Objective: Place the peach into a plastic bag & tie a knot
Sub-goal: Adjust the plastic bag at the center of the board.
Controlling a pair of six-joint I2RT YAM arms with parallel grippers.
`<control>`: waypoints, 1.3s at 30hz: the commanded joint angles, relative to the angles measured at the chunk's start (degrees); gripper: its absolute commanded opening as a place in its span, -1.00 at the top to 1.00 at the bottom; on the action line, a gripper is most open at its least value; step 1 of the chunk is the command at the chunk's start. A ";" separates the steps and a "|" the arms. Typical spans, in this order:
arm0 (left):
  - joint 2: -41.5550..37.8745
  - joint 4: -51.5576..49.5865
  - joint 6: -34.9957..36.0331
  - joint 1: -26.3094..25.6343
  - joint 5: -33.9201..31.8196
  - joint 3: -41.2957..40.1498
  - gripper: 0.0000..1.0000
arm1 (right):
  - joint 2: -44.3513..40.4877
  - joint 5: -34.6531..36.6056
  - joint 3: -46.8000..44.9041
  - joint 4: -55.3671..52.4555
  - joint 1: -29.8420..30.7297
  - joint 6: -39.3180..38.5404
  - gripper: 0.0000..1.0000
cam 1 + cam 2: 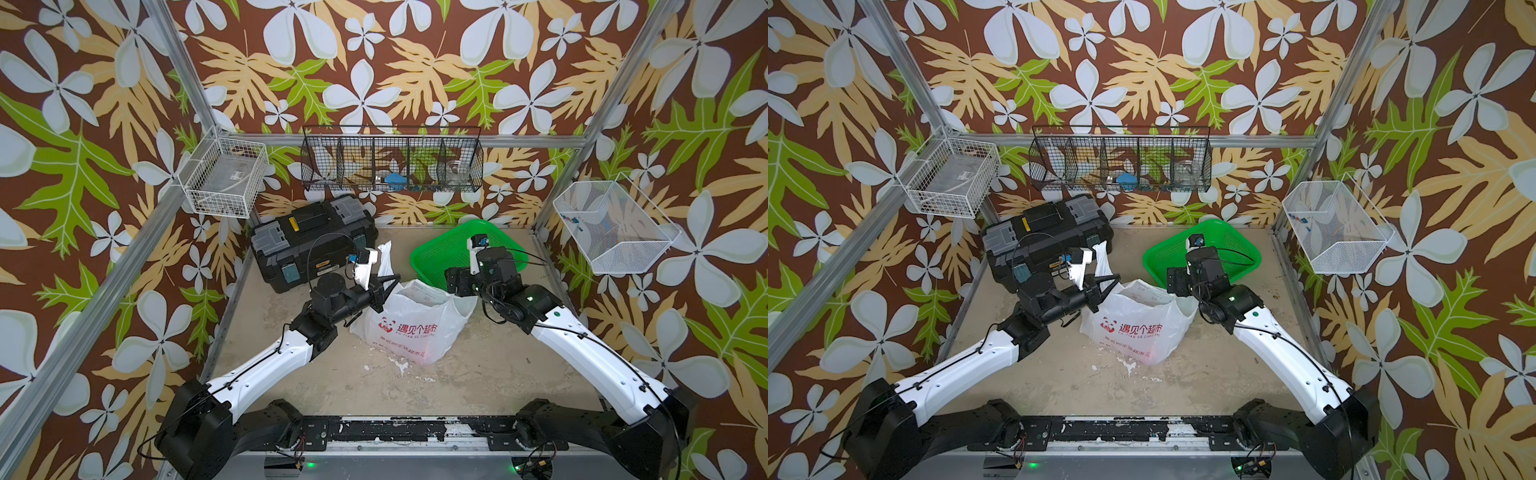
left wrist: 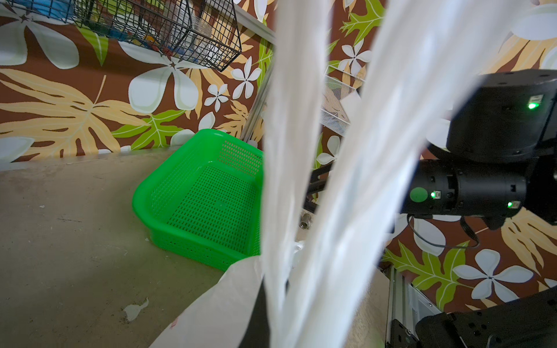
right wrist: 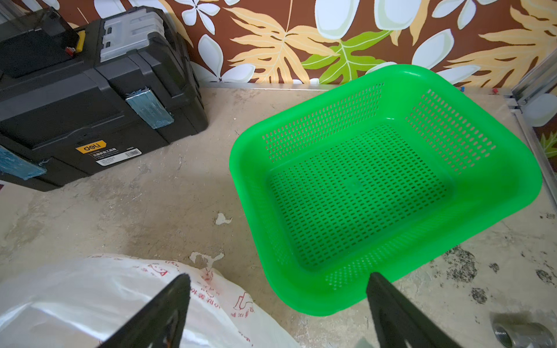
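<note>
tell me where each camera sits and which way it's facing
Top views: high over the robot's base, looking down and toward the back wall; both show the left arm, right arm and plastic bag.
Left wrist: on the left arm, facing across the table past the bag's raised handles to the green basket; the right arm shows.
Right wrist: on the right arm, looking down at basket, bag and black toolbox; its open jaws show.
Shared: both wrist views hold basket and bag.

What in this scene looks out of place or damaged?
A small metal fitting lies loose on the table near the green basket; nothing nearby seems to need it. The table's surface is also chipped in pale patches near the plastic bag.
</note>
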 commanded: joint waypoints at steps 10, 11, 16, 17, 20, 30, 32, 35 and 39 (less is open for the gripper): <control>-0.28 -6.97 0.08 0.16 -6.27 1.97 1.00 | -1.22 -6.55 1.09 4.33 2.07 -6.05 0.82; -0.12 -9.28 -0.29 0.16 -8.23 2.50 1.00 | -1.17 -11.16 2.28 4.62 2.06 -6.92 0.91; -2.00 -14.93 -6.50 0.34 -10.02 1.54 1.00 | -0.22 -35.65 9.18 6.23 1.82 -8.10 1.00; -2.59 -14.31 -8.48 0.34 -8.92 0.84 1.00 | 0.67 -38.39 10.37 6.21 1.82 -8.18 1.00; -4.78 -9.47 -15.65 0.25 -5.23 -2.16 1.00 | 4.61 -44.17 14.05 4.37 1.64 -9.81 1.00; 0.00 -9.44 -11.64 3.01 -9.84 -4.22 1.00 | 12.86 -51.96 10.83 13.91 0.85 -4.36 0.83; 1.41 -10.54 -11.52 3.24 -9.34 -2.84 1.00 | 13.43 -51.19 11.59 13.10 0.38 -4.62 0.76; 2.33 -12.09 -10.41 3.54 -9.43 -0.79 1.00 | 13.00 -50.91 11.07 13.05 -1.35 -4.36 0.58; 3.31 -13.61 -9.29 4.12 -8.73 1.54 1.00 | 10.56 -49.87 10.22 12.58 -2.47 -5.73 0.15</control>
